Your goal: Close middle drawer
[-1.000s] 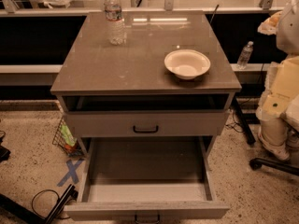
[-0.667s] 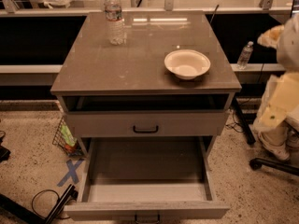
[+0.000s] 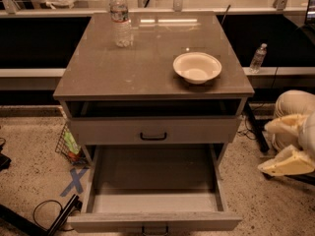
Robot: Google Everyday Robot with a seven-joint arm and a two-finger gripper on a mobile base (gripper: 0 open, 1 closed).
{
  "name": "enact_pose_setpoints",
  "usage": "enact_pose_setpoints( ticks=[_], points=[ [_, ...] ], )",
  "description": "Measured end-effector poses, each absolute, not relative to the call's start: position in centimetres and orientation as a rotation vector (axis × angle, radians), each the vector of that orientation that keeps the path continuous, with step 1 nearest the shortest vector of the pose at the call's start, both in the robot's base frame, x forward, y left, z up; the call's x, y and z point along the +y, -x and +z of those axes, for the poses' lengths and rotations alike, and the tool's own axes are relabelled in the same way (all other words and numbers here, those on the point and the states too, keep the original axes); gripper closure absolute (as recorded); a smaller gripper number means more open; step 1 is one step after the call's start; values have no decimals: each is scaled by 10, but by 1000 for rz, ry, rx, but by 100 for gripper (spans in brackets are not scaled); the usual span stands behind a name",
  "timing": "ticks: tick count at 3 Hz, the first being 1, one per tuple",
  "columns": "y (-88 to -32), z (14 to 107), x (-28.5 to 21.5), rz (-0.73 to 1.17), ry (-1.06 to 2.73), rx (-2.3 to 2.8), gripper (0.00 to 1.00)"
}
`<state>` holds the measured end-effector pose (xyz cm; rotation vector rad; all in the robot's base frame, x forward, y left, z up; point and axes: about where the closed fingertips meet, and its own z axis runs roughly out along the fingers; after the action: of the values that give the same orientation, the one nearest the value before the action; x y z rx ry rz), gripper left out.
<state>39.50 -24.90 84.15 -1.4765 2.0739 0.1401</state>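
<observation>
Cabinet: a grey cabinet (image 3: 240, 108) stands in the middle of the view, on a speckled floor (image 3: 29, 151).
Worktop: the flat grey worktop (image 3: 123, 68) carries two things, well apart from each other.
Water bottle: a clear water bottle (image 3: 120, 18) stands upright near the back left corner of the worktop.
Bowl: a pale bowl (image 3: 197, 68) sits near the right edge of the worktop, opening upward.
Top drawer: the top drawer (image 3: 197, 131) has a black handle at the centre, and a dark gap shows above its front.
Middle drawer: the middle drawer (image 3: 155, 200) is pulled far out toward the camera, below the top drawer. Its long box lies open to view and its front is at the lower edge of the picture.
Hand: the hand (image 3: 269, 147) is at the right of the cabinet, over the floor, apart from the middle drawer. Its two cream fingers (image 3: 288, 163) point left and are spread wide, with nothing between them.
Floor, left side: a wire basket (image 3: 68, 146) is beside the cabinet and a blue tape cross (image 3: 75, 181) is near it.
Ledge, right side: a small bottle (image 3: 258, 58) stands behind the cabinet.
</observation>
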Motion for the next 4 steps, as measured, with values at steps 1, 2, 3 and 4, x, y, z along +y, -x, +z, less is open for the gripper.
enact_pose_setpoints(
  ticks=[1, 2, 3, 4],
  points=[
    [-385, 785, -262, 201, 1375, 2018, 61],
    [-374, 739, -272, 247, 1339, 1990, 83],
    [-372, 729, -274, 253, 1344, 1978, 100],
    [-371, 724, -273, 263, 1337, 1982, 100]
  ],
)
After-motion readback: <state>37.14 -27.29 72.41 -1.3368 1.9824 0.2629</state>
